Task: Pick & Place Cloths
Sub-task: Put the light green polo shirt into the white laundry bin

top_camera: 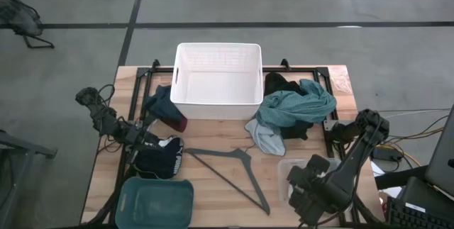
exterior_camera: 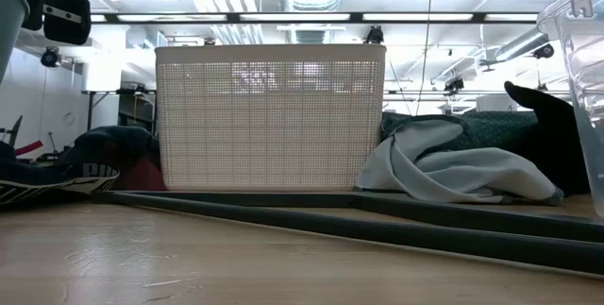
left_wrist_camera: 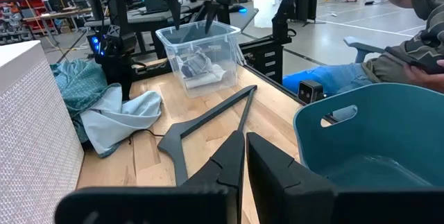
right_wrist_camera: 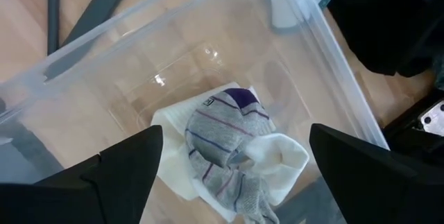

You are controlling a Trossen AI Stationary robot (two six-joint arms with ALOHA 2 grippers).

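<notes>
The white slatted basket (top_camera: 218, 80) is taken as the landmark. Seen from above, its floor is bare; no cloth has been placed in it. Whether the basket is the intended destination cannot be told.

The largest cloth, the teal garment (top_camera: 298, 105), is heaped just beside the basket's right wall, over a black piece (top_camera: 281, 84), with a pale-blue piece (top_camera: 267, 137) spilling toward the table's front edge. Against the basket's left front corner a dark garment (top_camera: 162, 103) and a maroon piece (top_camera: 178, 123) are noted. In front of these, a dark navy garment with white print (top_camera: 160, 157) lies under the left arm. All remain on the table (top_camera: 213, 176) and appear still to be handled.

A grey hanger (top_camera: 234, 172) lies in front of the basket, a teal tub (top_camera: 154, 202) at the left front corner.

The clear plastic bin (right_wrist_camera: 208, 57), right and forward of the basket, holds a small white cloth (right_wrist_camera: 277, 158) and a grey striped sock (right_wrist_camera: 222, 144). This is judged the only placement completed. The right claw (right_wrist_camera: 236, 161) hangs directly above them, released, fingers spread wide, holding nothing.

The left claw (left_wrist_camera: 244, 158) is clenched, with nothing seen between its fingers.

White lettering is present on the navy garment; it reads PUMA. A small tag on the sock is illegible.
</notes>
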